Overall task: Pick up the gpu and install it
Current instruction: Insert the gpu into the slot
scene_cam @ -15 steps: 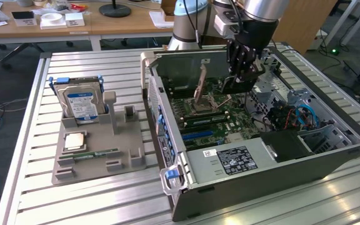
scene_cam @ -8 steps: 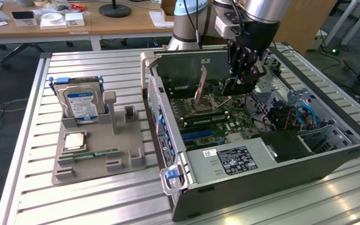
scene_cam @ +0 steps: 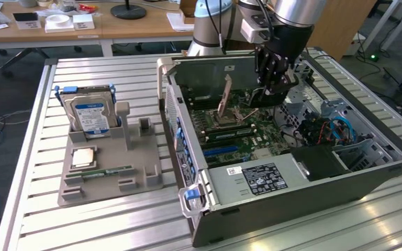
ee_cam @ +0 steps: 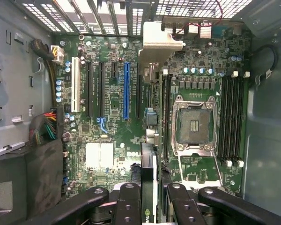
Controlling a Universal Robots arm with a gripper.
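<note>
Closest to my wrist camera are my own fingers [ee_cam: 127, 204], pinching the gpu [ee_cam: 148, 185] between them. I see it edge-on, a thin card hanging over the motherboard [ee_cam: 107, 122] inside the open computer case [scene_cam: 292, 198]. In the exterior view the fingers sit about level with the open top of the case, toward its back wall.

I judge the card light and stiff but fragile (bare board on one face, presumably a contact edge underneath). The hold therefore belongs on the flat faces near the upper edge, clear of the contacts and the bracket end. Gripped this narrowly, it could twist if it met a slot crooked.

Near it on the board runs a long blue slot [ee_cam: 126, 91], empty, as is the processor socket [ee_cam: 193, 125]. On the desk [scene_cam: 82, 225], to the exterior view's left of the case, a grey holder [scene_cam: 142, 175] carries a hard drive [scene_cam: 89, 116] standing upright, a processor chip [scene_cam: 84, 157] lying flat and a memory stick [scene_cam: 110, 171].
</note>
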